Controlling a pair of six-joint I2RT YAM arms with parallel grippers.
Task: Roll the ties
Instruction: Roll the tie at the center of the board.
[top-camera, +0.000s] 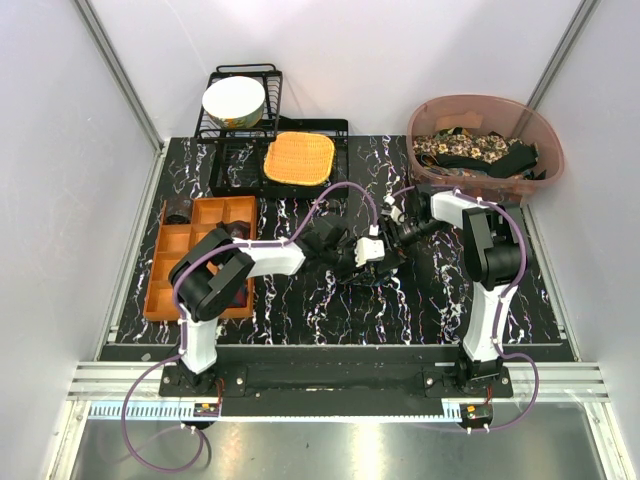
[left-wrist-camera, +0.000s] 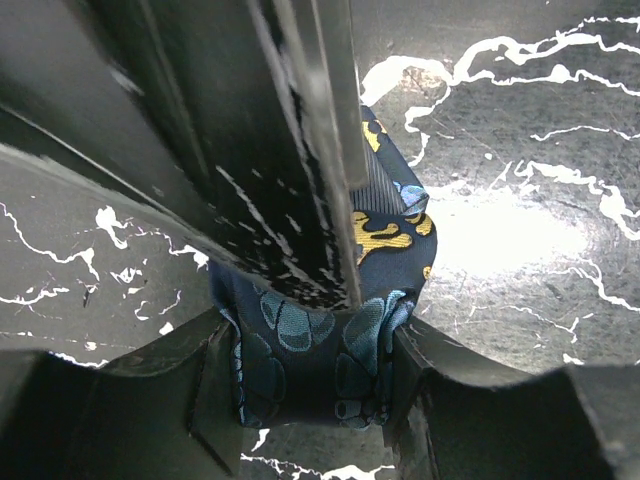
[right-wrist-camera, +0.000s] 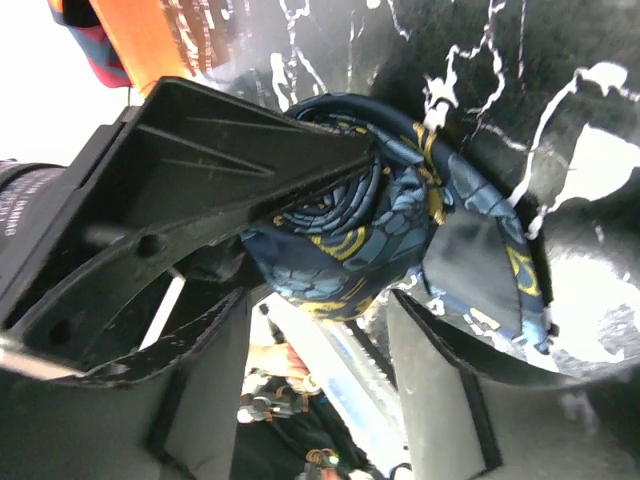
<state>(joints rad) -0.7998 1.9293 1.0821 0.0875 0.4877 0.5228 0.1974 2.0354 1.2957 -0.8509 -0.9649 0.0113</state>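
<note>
Dark blue tie (left-wrist-camera: 330, 340) — rolled into a bundle — sits on the tabletop (left-wrist-camera: 520, 200), mid-frame in the overhead view, clamped between the left fingers (left-wrist-camera: 150, 400). Right fingers (right-wrist-camera: 440, 400) stand apart, low in their own view, gripping nothing.

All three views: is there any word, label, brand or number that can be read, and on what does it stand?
No readable text in any view.
Top view, small boxes at the arm bases: any marking is too small to read.
Wrist views, the tie: only a printed pattern, no lettering.
</note>
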